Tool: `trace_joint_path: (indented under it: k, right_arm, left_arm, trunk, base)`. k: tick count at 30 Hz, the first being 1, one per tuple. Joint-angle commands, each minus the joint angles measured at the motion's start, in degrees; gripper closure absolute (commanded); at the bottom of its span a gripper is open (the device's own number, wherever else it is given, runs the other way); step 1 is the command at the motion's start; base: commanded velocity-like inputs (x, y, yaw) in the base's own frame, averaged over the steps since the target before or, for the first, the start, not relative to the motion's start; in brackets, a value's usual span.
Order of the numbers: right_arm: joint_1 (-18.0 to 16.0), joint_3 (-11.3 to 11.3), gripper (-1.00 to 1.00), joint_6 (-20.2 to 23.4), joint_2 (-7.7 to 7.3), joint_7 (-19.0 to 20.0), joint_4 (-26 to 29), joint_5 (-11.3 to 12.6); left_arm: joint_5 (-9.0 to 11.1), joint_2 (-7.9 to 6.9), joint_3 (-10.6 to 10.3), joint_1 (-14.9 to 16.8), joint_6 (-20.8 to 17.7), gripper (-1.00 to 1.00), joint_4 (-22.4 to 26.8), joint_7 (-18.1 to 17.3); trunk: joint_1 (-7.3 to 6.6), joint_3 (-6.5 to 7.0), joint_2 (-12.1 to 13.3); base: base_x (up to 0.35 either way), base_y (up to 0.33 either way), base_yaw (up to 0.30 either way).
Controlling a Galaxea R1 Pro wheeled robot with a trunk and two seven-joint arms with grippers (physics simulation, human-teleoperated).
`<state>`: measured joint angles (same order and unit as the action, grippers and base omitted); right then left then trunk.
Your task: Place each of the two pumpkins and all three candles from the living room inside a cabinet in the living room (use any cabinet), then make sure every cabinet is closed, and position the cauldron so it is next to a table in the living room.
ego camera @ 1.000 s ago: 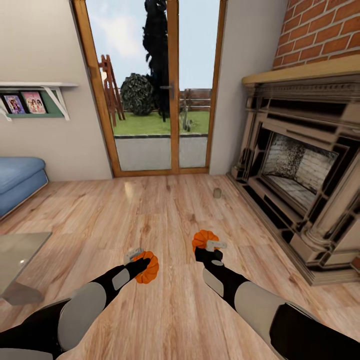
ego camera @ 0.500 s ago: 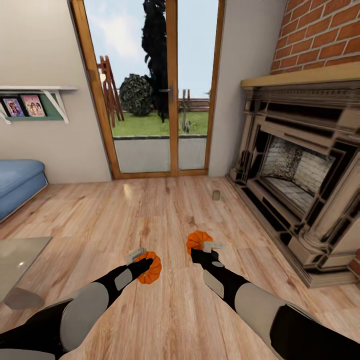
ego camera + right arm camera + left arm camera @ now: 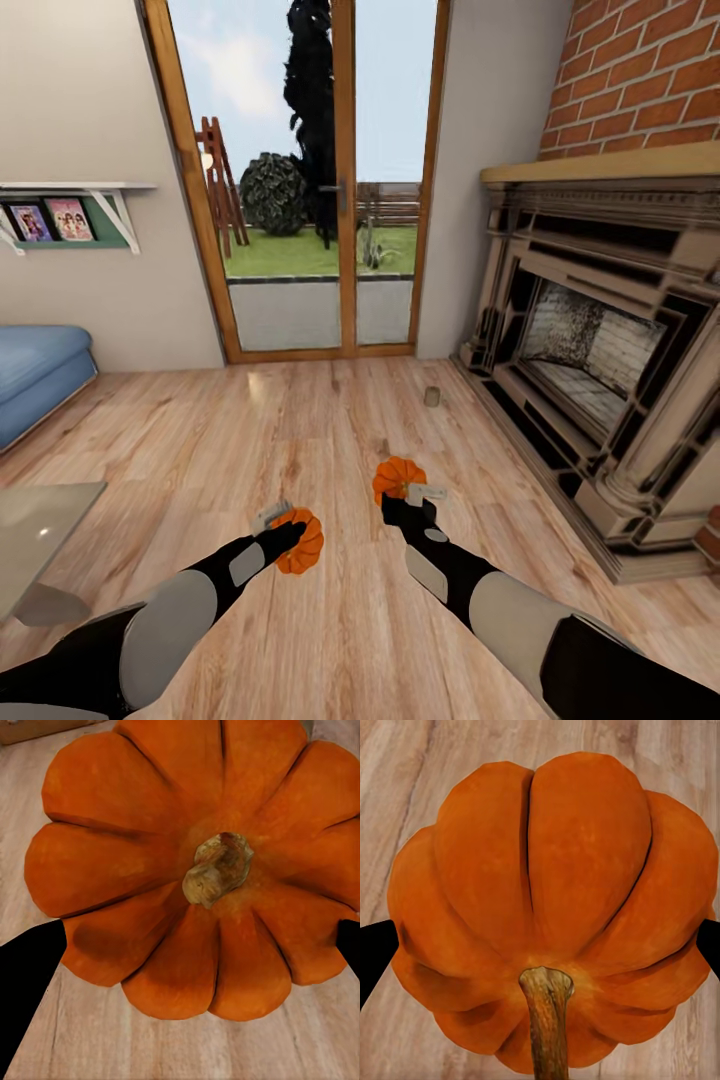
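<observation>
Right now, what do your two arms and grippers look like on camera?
Both arms have glossy black segments with light grey rounded shells on the forearms and a small grey panel near each wrist. The left gripper and right gripper have black bodies and fingers, with a pale grey piece beside each gripper. In the wrist views the fingertips show as plain black wedges. No cables or markings are visible.

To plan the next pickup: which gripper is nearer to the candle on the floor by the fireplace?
Right. The right gripper is nearer the candle; the left gripper is farther back and left.
</observation>
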<state>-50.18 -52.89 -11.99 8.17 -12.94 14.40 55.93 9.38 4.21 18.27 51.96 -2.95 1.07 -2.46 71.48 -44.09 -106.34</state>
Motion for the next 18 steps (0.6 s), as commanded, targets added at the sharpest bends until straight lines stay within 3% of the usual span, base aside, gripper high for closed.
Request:
trace_joint_path:
  k: [1,18]
  right_arm:
    - [0.16,-0.53,1.00,-0.85,0.00,-0.25,0.02,0.64]
    - [0.58,-0.54,1.00,-1.90,0.00,-0.25,0.02,0.67]
  left_arm:
    - [0.55,0.01,-0.03,-0.01,-0.31,1.00,0.08,-0.09]
    - [0.55,0.45,-0.05,-0.01,-0.39,1.00,0.08,-0.09]
  trunk:
    - [-0.23,0.22,0.40]
    - [-3.97,4.75,7.21]
  base:
    - [0.000,0.000,0.053]
    - [0.000,0.000,0.101]
